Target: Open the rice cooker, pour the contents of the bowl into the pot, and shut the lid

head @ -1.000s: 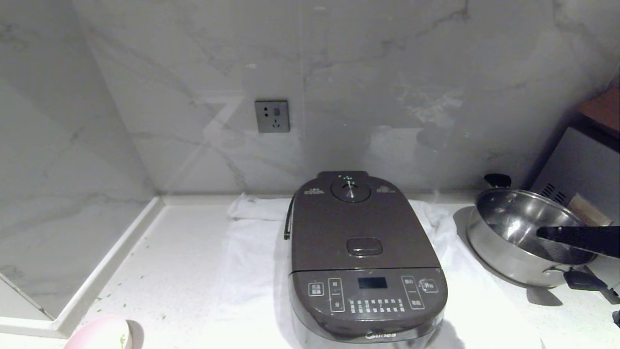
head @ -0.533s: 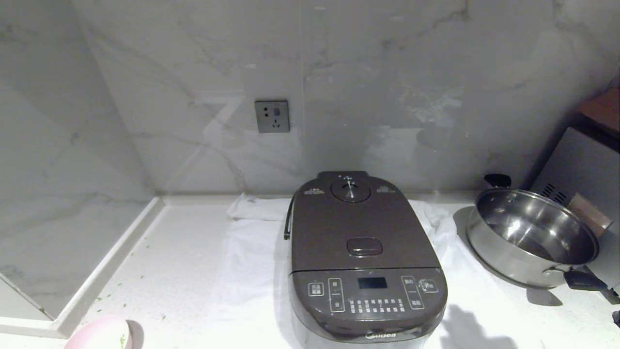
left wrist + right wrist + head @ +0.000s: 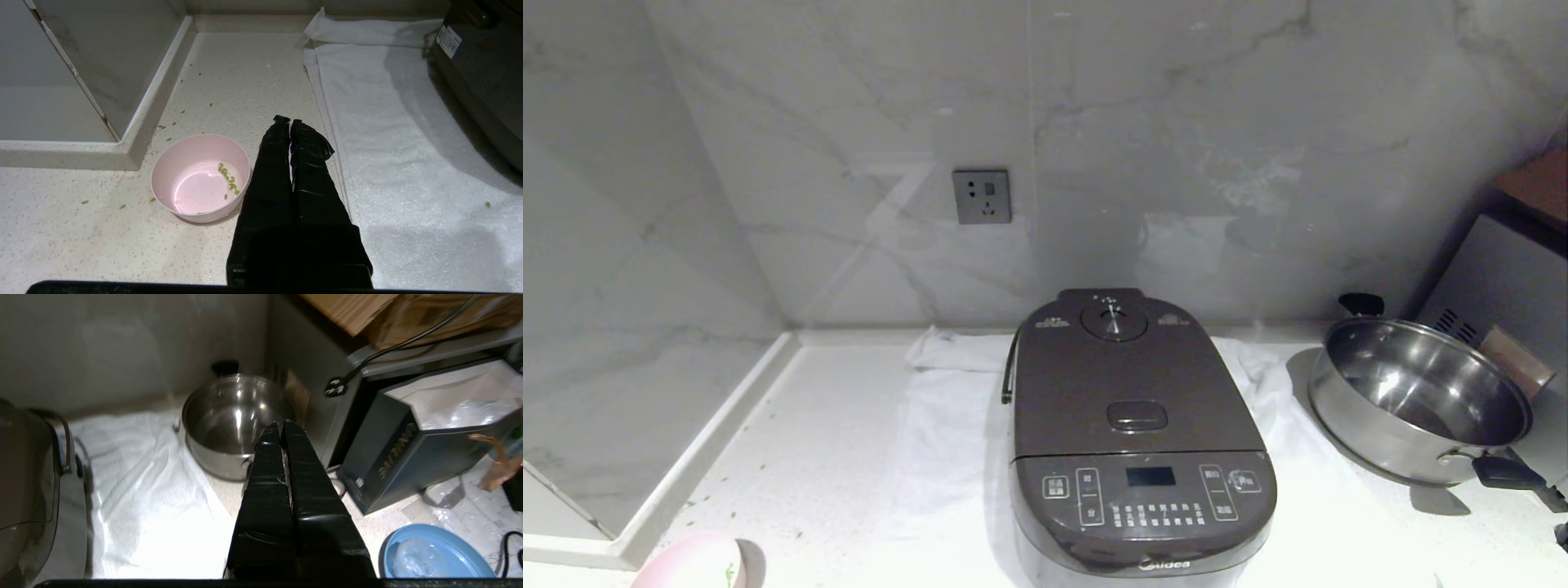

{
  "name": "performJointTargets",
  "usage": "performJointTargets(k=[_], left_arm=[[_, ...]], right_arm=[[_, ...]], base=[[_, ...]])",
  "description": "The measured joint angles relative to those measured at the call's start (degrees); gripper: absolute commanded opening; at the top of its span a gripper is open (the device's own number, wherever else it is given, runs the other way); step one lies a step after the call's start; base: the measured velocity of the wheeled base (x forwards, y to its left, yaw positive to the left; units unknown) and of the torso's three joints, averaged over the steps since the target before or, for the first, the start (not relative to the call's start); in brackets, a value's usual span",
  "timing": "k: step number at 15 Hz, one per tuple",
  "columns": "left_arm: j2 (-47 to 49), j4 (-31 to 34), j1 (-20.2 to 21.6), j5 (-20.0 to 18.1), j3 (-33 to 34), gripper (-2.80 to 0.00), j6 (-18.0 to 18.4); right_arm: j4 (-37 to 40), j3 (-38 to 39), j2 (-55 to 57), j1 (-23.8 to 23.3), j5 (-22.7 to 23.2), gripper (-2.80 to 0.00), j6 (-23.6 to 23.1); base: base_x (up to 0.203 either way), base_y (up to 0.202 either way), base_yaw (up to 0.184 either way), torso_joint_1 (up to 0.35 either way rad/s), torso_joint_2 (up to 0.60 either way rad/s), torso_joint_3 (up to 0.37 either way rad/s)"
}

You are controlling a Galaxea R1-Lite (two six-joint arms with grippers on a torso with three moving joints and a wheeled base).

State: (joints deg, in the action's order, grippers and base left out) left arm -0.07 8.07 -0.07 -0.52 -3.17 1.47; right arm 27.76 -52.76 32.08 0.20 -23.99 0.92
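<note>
The dark brown-grey rice cooker stands on a white towel in the middle of the counter, its lid down, so the pot is hidden. The pale pink bowl sits on the counter to the cooker's left with a few green contents inside; only its edge shows in the head view. My left gripper is shut and empty, just beside the bowl. My right gripper is shut and empty, on the cooker's right, facing the steel pan. Neither arm shows in the head view.
A shiny steel pan with black handles stands right of the cooker, with a grey appliance behind it. In the right wrist view there are a dark box and a blue plate. Green bits are scattered on the counter.
My right gripper, which showed over the steel pan a second ago, has drawn back out of the head view. Its shadow by the cooker is gone too. Nothing else has moved.
</note>
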Motion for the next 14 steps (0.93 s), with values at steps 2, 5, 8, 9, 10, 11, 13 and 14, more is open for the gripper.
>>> performJointTargets(k=[2, 5, 8, 9, 10, 11, 13, 14], left_arm=[[0.0, 0.0, 0.0, 0.0, 0.0, -2.80, -0.2], [0.0, 0.0, 0.0, 0.0, 0.0, -2.80, -0.4], [0.0, 0.0, 0.0, 0.0, 0.0, -2.80, -0.6], [0.0, 0.0, 0.0, 0.0, 0.0, -2.80, -0.6], [0.0, 0.0, 0.0, 0.0, 0.0, -2.80, -0.6], [0.0, 0.0, 0.0, 0.0, 0.0, -2.80, -0.6], [0.0, 0.0, 0.0, 0.0, 0.0, -2.80, -0.6], [0.0, 0.0, 0.0, 0.0, 0.0, -2.80, -0.6]], right_arm=[[-0.1, 0.8, -5.7, -1.3, 1.2, -2.80, -1.1], [-0.1, 3.7, -14.4, -1.7, 4.6, -2.80, -3.2], [-0.2, 10.1, -22.9, -0.5, 11.4, -2.80, -3.8], [-0.1, 13.0, -25.7, -0.2, 14.6, -2.80, -3.9], [-0.3, 16.0, -27.9, -0.1, 17.6, -2.80, -3.7], [-1.1, 18.6, -29.3, 0.0, 19.7, -2.80, -3.1], [-4.6, 24.5, -31.0, 0.1, 21.7, -2.80, -2.8], [-7.7, 28.0, -31.4, 0.1, 22.3, -2.80, -2.8]], base=[[0.000, 0.000, 0.000, 0.000, 0.00, 0.000], [0.000, 0.000, 0.000, 0.000, 0.00, 0.000], [0.000, 0.000, 0.000, 0.000, 0.00, 0.000], [0.000, 0.000, 0.000, 0.000, 0.00, 0.000], [0.000, 0.000, 0.000, 0.000, 0.00, 0.000], [0.000, 0.000, 0.000, 0.000, 0.00, 0.000], [0.000, 0.000, 0.000, 0.000, 0.00, 0.000], [0.000, 0.000, 0.000, 0.000, 0.00, 0.000]])
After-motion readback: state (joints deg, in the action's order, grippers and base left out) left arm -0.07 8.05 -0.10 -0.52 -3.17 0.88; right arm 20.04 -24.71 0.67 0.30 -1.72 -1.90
